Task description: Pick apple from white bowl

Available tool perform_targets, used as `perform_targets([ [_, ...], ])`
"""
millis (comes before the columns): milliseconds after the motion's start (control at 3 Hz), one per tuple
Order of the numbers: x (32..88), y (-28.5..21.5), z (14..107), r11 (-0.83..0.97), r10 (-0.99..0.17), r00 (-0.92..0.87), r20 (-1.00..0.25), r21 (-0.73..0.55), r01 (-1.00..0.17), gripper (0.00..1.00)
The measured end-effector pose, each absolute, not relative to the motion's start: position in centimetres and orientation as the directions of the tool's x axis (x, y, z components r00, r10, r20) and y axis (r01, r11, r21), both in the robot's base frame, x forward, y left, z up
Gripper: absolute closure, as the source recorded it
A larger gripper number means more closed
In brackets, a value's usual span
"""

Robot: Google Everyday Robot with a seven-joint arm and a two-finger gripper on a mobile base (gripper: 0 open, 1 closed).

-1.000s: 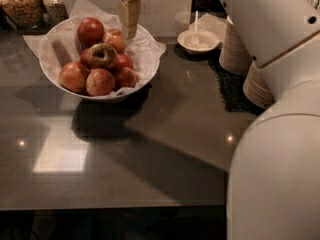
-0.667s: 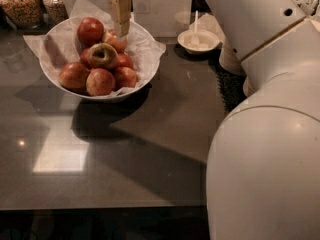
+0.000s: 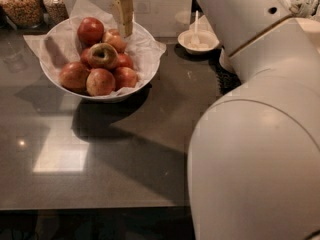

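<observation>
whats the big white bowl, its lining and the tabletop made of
White bowl: likely glazed ceramic or plastic, smooth rim. Lining: thin paper, crinkled. Table: dark polished stone or laminate, reflecting light. The gripper hangs over the bowl's far side.

Lighting is dim and warm, from overhead toward the rear: the large shallow white bowl lined with crinkled paper (image 3: 131, 91) throws a dark shadow (image 3: 107, 121) forward onto the glossy dark grey desk (image 3: 165, 109). A pale rectangular glare patch (image 3: 60, 157) and a small glint (image 3: 21, 143) lie at the desk's left. The beige end effector (image 3: 124, 31), over the bowl's rear rim at the top edge, is moderately lit, and the robot's broad white arm (image 3: 260, 154) carries a soft highlight.
</observation>
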State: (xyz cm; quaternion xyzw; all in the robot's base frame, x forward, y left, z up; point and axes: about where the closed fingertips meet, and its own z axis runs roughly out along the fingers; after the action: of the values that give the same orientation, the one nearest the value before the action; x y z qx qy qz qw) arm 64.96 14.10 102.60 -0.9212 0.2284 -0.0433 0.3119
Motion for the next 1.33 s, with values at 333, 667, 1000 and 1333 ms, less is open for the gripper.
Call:
perform_targets([
  [333, 67.6, 17.5, 100.2, -0.814, -0.314, 0.949, 0.021, -0.520, -0.258, 0.00],
  [667, 69.4, 17.6, 101.7, -0.816, -0.296, 0.950, 0.103, -0.544, -0.195, 0.00],
  [1000, 69.9, 18.3, 101.6, -0.808, -0.298, 0.948, 0.110, -0.558, -0.190, 0.00],
  [1333, 70.0, 18.7, 100.9, -0.806, -0.283, 0.955, 0.093, -0.563, -0.184, 0.00],
])
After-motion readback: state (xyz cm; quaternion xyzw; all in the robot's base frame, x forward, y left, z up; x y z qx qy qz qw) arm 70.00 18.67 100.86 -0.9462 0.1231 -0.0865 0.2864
